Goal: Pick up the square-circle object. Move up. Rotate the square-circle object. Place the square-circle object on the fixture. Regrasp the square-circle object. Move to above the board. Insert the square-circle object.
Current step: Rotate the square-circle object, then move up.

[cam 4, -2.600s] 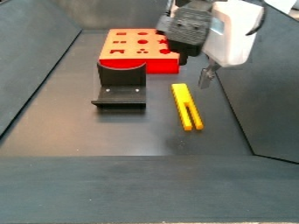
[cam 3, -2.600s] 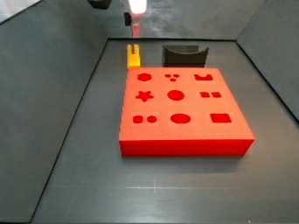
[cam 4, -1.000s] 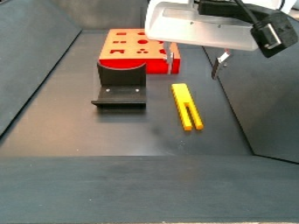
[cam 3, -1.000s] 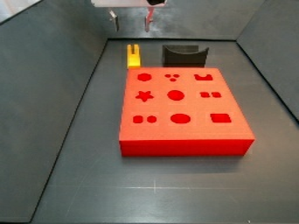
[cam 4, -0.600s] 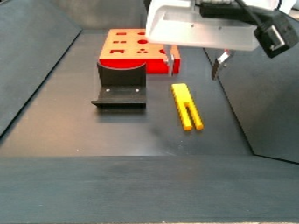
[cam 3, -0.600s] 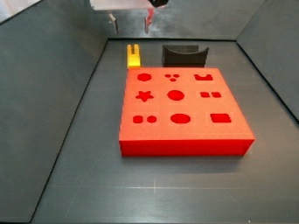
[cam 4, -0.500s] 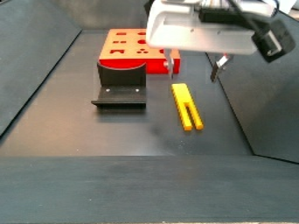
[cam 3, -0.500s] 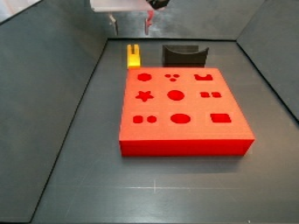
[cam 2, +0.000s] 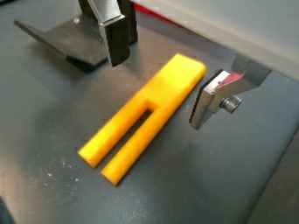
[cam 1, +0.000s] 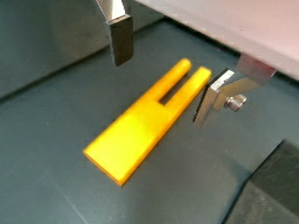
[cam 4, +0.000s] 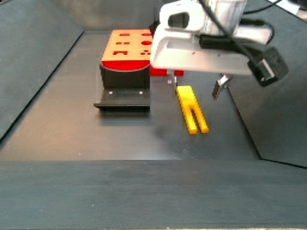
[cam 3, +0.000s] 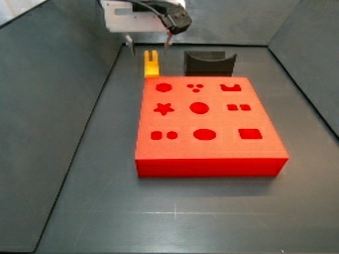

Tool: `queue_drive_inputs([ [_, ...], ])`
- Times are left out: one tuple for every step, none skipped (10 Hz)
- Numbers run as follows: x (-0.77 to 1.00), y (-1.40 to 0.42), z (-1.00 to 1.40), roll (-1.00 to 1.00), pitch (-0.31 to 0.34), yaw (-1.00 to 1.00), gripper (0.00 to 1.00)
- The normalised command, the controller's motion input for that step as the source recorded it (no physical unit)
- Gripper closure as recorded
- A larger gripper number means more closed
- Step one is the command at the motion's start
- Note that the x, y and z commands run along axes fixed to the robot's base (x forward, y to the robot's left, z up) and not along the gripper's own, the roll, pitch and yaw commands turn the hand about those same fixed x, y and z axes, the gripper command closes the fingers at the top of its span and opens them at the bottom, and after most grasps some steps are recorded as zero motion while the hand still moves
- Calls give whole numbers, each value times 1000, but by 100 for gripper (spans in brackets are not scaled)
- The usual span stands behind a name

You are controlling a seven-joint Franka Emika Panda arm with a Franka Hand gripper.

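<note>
Both wrist views show the gripper [cam 1: 167,79] [cam 2: 160,77] spread wide, holding nothing, with the square-circle object [cam 1: 151,120] [cam 2: 145,117] lying flat on the dark floor between the jaws, one end nearest one silver finger [cam 1: 219,96], touching neither. Beyond the jaws, in a side view, stand the fixture [cam 4: 122,86] and the red board [cam 4: 136,51].

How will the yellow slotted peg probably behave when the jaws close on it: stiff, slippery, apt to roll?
The square-circle object looks like a rigid bar, so it should stay stiff. Its flat faces lie on the floor, so rolling seems unlikely. Its smooth surface may slip a little. The gripper hangs over it, jaws open on either side.
</note>
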Motion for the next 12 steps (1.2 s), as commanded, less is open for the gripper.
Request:
queue_drive_inputs([
  [45,11,-725,-76,-49,-4,0],
  [40,10,-578,-87,-57,2,0],
  [40,10,-472,-95,-64,7,0],
  [37,9,-338,-104,-72,11,0],
  [34,11,-273,-108,-74,13,0],
  [0,0,0,0,0,0,100],
  [0,0,833,0,0,0,100],
  [-19,-1,804,-1,15,-1,100],
  [-29,1,741,3,27,-4,100],
  [-17,8,539,18,48,-10,100],
  [-17,9,445,25,60,-12,100],
  [-14,8,256,40,67,-16,100],
])
